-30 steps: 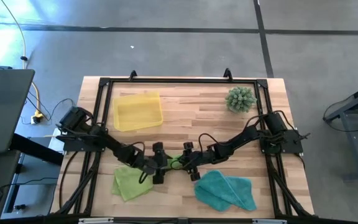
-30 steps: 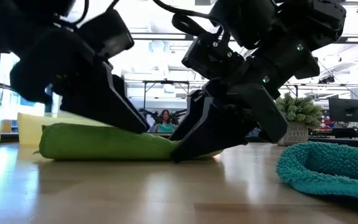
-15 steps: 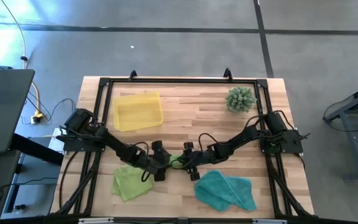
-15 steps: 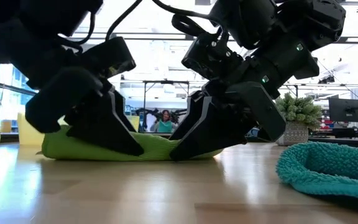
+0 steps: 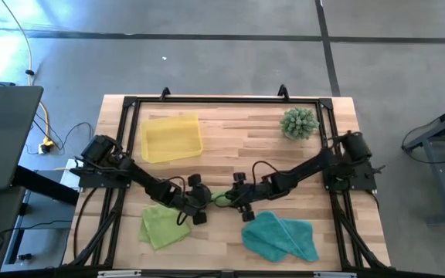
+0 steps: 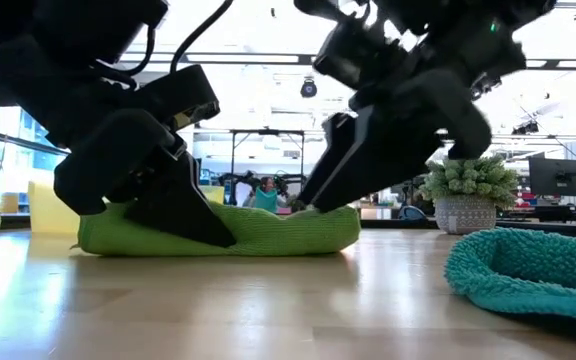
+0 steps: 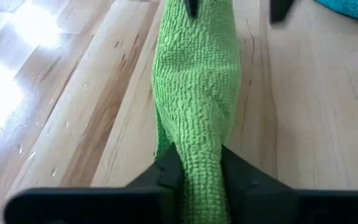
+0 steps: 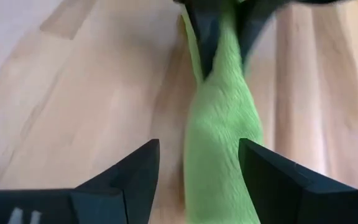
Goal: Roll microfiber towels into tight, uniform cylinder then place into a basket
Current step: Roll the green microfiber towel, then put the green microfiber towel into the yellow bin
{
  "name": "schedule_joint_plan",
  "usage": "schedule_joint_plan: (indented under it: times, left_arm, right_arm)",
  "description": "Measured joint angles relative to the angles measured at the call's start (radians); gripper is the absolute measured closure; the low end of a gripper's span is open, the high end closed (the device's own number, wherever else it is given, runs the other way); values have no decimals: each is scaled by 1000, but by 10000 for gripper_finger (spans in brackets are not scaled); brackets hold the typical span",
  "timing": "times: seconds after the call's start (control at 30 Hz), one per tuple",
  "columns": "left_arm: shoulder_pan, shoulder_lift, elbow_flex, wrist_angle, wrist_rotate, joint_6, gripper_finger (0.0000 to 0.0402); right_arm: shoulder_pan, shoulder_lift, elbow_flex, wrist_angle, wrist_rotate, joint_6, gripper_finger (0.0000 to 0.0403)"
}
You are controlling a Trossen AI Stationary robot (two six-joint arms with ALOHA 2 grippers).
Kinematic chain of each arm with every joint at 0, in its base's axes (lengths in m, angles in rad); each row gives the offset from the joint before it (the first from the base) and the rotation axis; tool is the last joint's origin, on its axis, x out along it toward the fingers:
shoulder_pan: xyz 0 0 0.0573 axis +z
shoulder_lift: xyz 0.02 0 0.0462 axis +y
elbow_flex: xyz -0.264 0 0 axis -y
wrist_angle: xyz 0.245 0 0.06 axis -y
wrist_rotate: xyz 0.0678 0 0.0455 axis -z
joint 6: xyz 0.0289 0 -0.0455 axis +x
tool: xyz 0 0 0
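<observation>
The rolled lime towel (image 7: 197, 93) is nubbly, matt microfiber cloth; the table (image 7: 73, 106) is smooth, slightly glossy planked wood.

Lime-green rolled towel (image 6: 238, 232) with its nubby weave sits between two black hands, left hand (image 5: 197, 202) and right hand (image 5: 239, 200), on the pale striped-wood tabletop (image 5: 238, 147), alongside a teal towel (image 5: 280, 236), a flat lime towel (image 5: 159, 226) and the translucent yellow basket (image 5: 171, 138).

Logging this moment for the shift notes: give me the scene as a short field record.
rolled towel: lime green roll lying on the table between both arms
left pincer: shut on the middle of the roll
right pincer: open, fingers straddling one end
flat green towel: near edge, left
teal towel: near edge, right
basket: yellow, holds no towel
plant: far right
</observation>
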Motion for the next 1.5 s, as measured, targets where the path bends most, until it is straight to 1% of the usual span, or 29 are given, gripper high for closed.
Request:
schedule_joint_plan:
  times: [0.07,0.1,0.2,0.3,0.43,0.57,0.7,0.8,0.93,1.07,1.23,1.37,1.5]
  left_arm:
    - [0,-5,-1,-1,1,2,382]
    - [0,-9,-1,-4,2,3,385]
    - [5,-21,-3,-1,-6,6,384]
    - [21,-64,-5,4,-12,56,381]
    - [65,-163,-4,-15,-14,109,384]
    - [137,-303,-3,-96,-18,211,384]
    - [228,-459,-2,-241,-51,324,384]
    - [306,-573,-3,-393,-88,405,384]
    - [420,-668,-5,-592,-117,462,384]
    - [526,-705,-5,-752,-121,472,384]
    - [600,-703,-5,-885,-37,472,384]
    - [622,-703,-40,-896,42,472,384]
    - [624,-703,-79,-884,105,474,384]
  right_arm:
    - [-4,-45,0,-76,0,0,192]
    - [-4,-69,0,-108,0,0,192]
    - [-5,-129,0,-192,2,-1,192]
    - [-4,-178,0,-263,2,-5,192]
    - [-17,-241,0,-351,2,-11,192]
    - [-45,-302,0,-418,3,-36,192]
    - [-88,-367,1,-477,3,-64,192]
    - [-125,-408,2,-501,5,-75,192]
    - [-172,-442,3,-519,5,-114,192]
    - [-218,-448,3,-531,4,-150,192]
    - [-268,-443,3,-545,-3,-177,192]
    - [-296,-442,2,-546,-6,-198,192]
    - [-318,-442,2,-541,-49,-215,192]
